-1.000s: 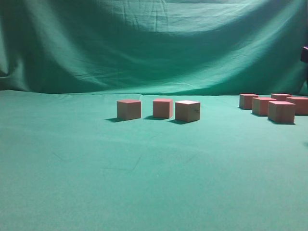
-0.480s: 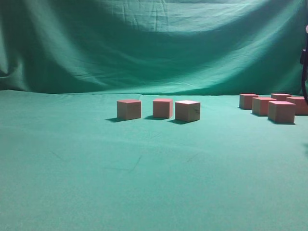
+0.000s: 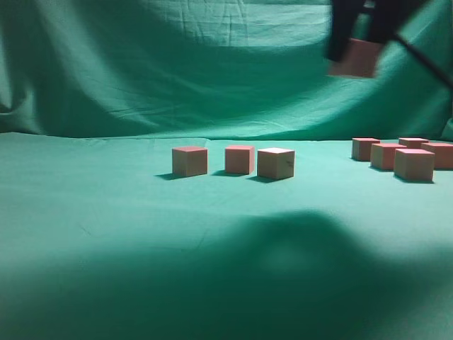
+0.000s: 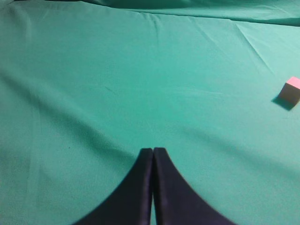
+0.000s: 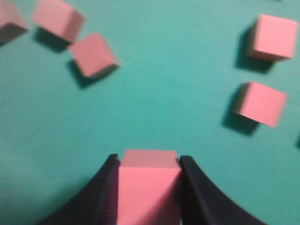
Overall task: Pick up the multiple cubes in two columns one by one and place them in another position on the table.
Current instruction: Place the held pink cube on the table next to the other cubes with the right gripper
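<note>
Cubes: one cube [image 5: 149,187] is clamped between the two dark fingers of the right gripper [image 3: 362,32], held high above the table [image 3: 106,269] at the upper right of the exterior view, blurred. Three cubes sit in a row at table centre: left [image 3: 190,161], middle [image 3: 239,159], right [image 3: 275,163]. A further cluster [image 3: 403,154] rests at the far right. The left gripper [image 4: 153,154] hangs above bare cloth with its fingers pressed together, holding nothing; a single cube [image 4: 290,90] lies well to its right.
</note>
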Robot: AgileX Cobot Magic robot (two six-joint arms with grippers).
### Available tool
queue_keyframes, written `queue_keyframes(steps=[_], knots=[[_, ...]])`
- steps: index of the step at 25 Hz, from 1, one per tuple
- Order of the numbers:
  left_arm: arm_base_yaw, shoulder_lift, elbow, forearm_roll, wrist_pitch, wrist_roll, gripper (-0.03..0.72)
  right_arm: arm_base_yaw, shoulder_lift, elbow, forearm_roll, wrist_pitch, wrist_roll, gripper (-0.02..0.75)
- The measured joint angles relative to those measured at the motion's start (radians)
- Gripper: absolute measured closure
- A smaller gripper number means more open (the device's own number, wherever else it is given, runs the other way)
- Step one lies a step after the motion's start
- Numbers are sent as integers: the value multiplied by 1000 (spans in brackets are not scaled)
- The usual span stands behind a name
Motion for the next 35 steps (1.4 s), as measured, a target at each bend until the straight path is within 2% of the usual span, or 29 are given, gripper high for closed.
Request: queue_keyframes(steps=[6,11,19,28,35], knots=[[0,0,0,0,0,0,688,197,153,-184,4,25,72,475],[0,0,0,0,0,0,688,283,306,-364,4,48,199,475],[0,0,0,0,0,0,688,299,506,-554,4,99,369,475],[0,0,0,0,0,0,688,299,562,-573,-72,62,485,475],[0,0,0,0,0,0,688,299,569,-573,-88,24,500,475]])
